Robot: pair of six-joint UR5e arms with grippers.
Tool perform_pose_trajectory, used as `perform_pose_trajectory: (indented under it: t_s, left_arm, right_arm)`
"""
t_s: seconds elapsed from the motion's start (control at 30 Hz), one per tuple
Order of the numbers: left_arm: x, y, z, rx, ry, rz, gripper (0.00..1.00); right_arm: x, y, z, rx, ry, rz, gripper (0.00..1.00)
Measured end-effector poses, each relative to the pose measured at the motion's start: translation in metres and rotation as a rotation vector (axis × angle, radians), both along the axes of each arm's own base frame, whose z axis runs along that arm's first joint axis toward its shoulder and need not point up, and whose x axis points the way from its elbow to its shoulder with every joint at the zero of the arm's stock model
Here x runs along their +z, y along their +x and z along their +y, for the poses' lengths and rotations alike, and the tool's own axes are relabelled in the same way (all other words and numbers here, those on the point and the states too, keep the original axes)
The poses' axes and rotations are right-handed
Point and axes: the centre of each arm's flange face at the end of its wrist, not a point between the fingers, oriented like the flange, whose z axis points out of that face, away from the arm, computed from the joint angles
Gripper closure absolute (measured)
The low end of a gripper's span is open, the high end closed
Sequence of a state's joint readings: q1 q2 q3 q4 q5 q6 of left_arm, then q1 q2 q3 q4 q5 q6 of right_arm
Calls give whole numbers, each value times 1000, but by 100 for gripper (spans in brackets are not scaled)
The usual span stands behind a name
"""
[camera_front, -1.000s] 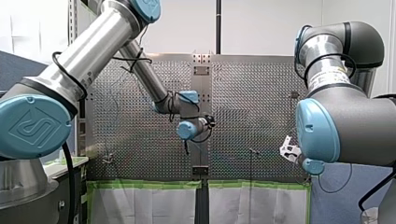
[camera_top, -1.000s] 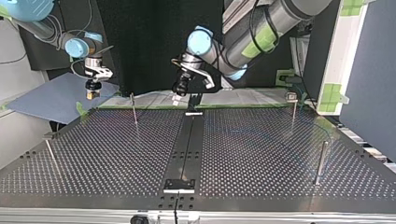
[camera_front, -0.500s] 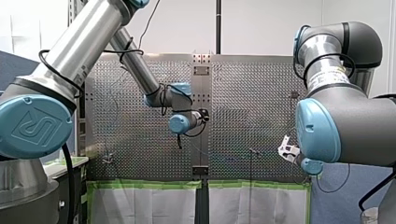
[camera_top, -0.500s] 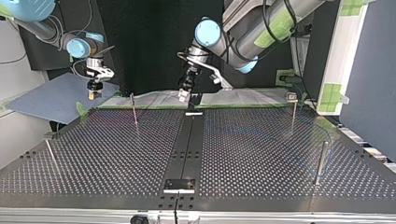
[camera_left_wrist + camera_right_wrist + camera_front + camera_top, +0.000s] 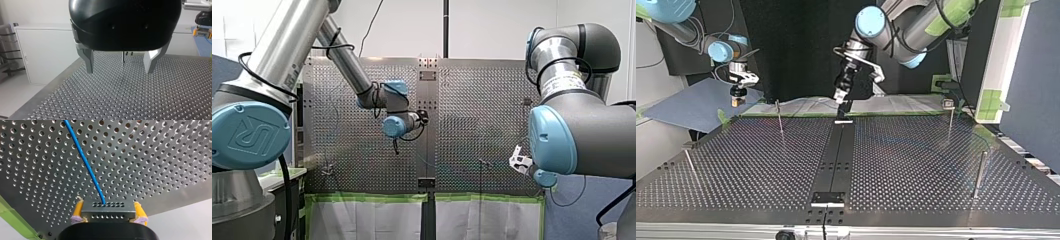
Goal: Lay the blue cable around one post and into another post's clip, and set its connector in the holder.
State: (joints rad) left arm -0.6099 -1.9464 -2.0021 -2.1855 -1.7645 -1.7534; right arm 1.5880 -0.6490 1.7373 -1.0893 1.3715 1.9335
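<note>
In the right wrist view my right gripper point(image 5: 108, 205) is shut on a grey metal connector point(image 5: 107, 213), held between its yellow pads point(image 5: 78, 210). The blue cable point(image 5: 85, 161) leaves the connector and runs out over the perforated table point(image 5: 155, 165). In the top view that gripper point(image 5: 737, 100) hangs beyond the table's far left corner. My left gripper point(image 5: 841, 96) hovers above the far end of the table's centre strip, tilted. In the left wrist view its metal fingers point(image 5: 88, 60) stand wide apart with nothing between them, and the gripper point(image 5: 120, 71) is open above the table.
Thin posts stand on the table: one far left point(image 5: 779, 117), one far right with a clip on top point(image 5: 949, 106), a thicker one at the near right point(image 5: 978, 175), one at the near left point(image 5: 690, 166). A small bracket point(image 5: 827, 198) sits on the centre strip near the front edge.
My left gripper has shifted slightly toward the top view's right, over the centre strip's far end. My right gripper has stayed nearly still with the connector.
</note>
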Motion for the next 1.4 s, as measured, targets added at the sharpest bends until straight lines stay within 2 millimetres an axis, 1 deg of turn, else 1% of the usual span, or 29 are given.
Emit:
perform_pose_trajectory:
  t_s: [0.27, 0.5, 0.7, 0.77, 0.87, 1.1, 1.4]
  left_arm:
    - [9, -23, 17, 0, 6, 6, 0]
    - [16, -47, 34, 1, 11, 12, 0]
    - [23, -61, 47, 6, -5, -5, 0]
    - [21, -64, 51, 8, -7, -7, 0]
    - [9, -70, 55, 0, 1, 3, 0]
    - [-29, -86, 62, -46, 3, 61, 0]
    - [-72, -106, 77, -37, 36, 123, 0]
  right_arm:
    - [0, 0, 0, 0, -1, -1, 73]
    - [0, 1, 0, 1, 0, -1, 73]
    - [0, 4, 1, 6, 0, -1, 73]
    - [0, 5, 1, 8, 0, -1, 73]
    - [0, 6, 2, 9, 1, -3, 73]
    - [0, 6, 2, 10, 2, -5, 73]
    - [0, 6, 1, 10, -1, -7, 73]
